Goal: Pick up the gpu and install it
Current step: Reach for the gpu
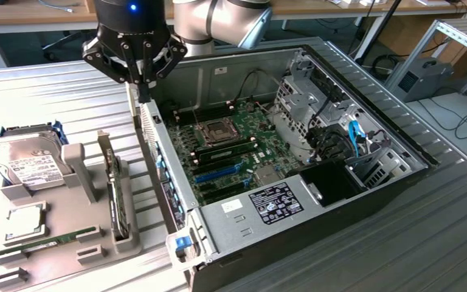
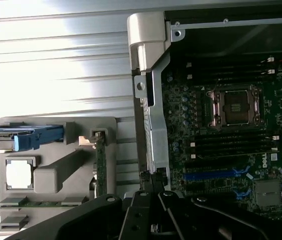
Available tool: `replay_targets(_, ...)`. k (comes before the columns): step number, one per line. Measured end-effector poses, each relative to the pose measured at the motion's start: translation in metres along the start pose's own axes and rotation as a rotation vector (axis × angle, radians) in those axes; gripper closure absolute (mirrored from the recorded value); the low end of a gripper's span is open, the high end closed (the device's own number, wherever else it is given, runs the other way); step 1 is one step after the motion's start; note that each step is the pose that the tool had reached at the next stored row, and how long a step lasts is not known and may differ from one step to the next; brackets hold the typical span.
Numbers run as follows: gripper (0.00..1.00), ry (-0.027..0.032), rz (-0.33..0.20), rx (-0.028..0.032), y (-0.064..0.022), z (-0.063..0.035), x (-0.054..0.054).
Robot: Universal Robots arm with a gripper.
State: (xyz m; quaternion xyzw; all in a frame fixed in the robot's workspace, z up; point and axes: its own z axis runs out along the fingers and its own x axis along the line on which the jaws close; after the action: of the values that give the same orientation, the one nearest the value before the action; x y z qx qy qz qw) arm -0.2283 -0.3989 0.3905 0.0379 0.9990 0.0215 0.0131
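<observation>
The gpu (image 1: pixel 117 196) stands on edge in a slot of the grey holder tray (image 1: pixel 71 255), at the exterior view's left, a thin dark card with a metal bracket at its far end. In the wrist view the gpu (image 2: pixel 100 165) appears edge-on as a narrow green strip. My gripper (image 1: pixel 144 92) hangs shut and holds nothing, above the rear wall of the open computer case (image 1: pixel 172 182), beyond the gpu and apart from it. Its dark fingertips meet over that wall in the wrist view, my gripper (image 2: pixel 153 182).
The motherboard (image 1: pixel 233 146) lies exposed inside the case, with blue slots (image 1: pixel 217 173) near its front. On the tray sit a hard drive (image 1: pixel 27 161) in a blue frame, a processor chip (image 1: pixel 22 222) and a memory stick (image 1: pixel 47 241). The table is ribbed metal (image 1: pixel 55 91).
</observation>
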Motion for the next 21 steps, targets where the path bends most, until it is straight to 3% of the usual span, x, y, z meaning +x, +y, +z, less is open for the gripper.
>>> replay_targets(21, 0.89, 0.0000, 0.000, -0.0001, -0.0005, 0.0003, 0.0066)
